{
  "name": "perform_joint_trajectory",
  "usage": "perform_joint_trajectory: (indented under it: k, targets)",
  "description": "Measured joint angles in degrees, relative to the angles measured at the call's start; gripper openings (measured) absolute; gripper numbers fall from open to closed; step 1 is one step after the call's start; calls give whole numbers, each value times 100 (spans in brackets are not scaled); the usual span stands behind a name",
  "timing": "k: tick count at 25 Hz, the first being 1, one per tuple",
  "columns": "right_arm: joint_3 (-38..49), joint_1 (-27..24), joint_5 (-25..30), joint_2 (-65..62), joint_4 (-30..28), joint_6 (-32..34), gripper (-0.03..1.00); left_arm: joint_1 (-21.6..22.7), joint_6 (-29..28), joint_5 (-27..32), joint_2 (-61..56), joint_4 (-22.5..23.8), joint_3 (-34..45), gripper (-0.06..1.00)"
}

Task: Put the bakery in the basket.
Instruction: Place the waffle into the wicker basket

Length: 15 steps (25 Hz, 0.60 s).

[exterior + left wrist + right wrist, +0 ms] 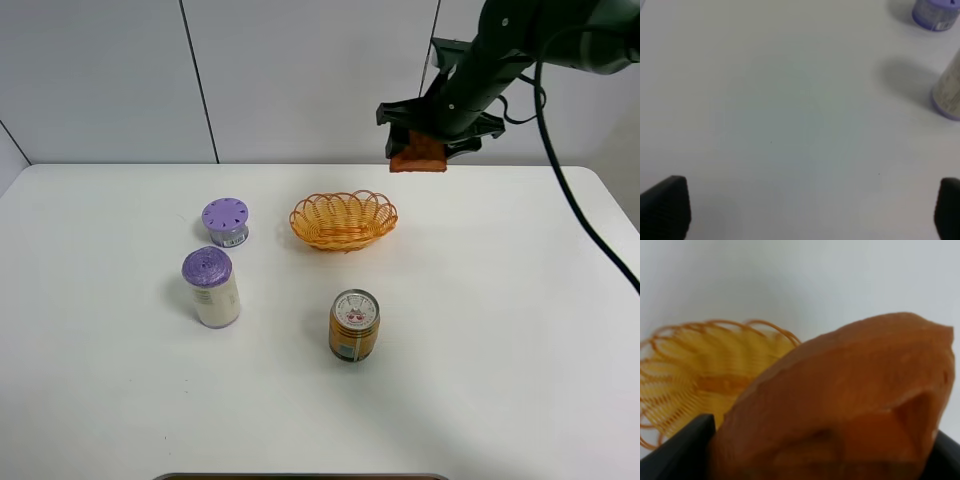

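My right gripper (422,150) is shut on the bakery (418,156), an orange-brown waffle piece, and holds it in the air above and to the right of the basket (343,220). The basket is a shallow yellow-orange wicker oval on the table's middle, with nothing in it. In the right wrist view the bakery (840,405) fills the frame between the dark fingers (680,450), with the basket (705,375) beyond it. My left gripper (805,210) is open over bare table, out of the exterior high view; its fingertips (667,202) show at the frame corners.
An orange-gold drink can (354,324) stands in front of the basket. A white bottle with a purple lid (211,287) and a small purple-lidded jar (226,221) stand to the left; both show in the left wrist view (947,92), (936,14). The white table (500,330) surrounds them.
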Motion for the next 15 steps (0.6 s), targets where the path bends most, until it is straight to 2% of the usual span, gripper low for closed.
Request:
perform_joint_trajectory:
  k: [7, 15]
  targets:
    - [-828, 510, 7, 988, 103, 81, 70, 0, 0, 0, 0, 0, 0, 99]
    - [-925, 843, -6, 1694, 139, 83, 70, 0, 0, 0, 0, 0, 0, 99]
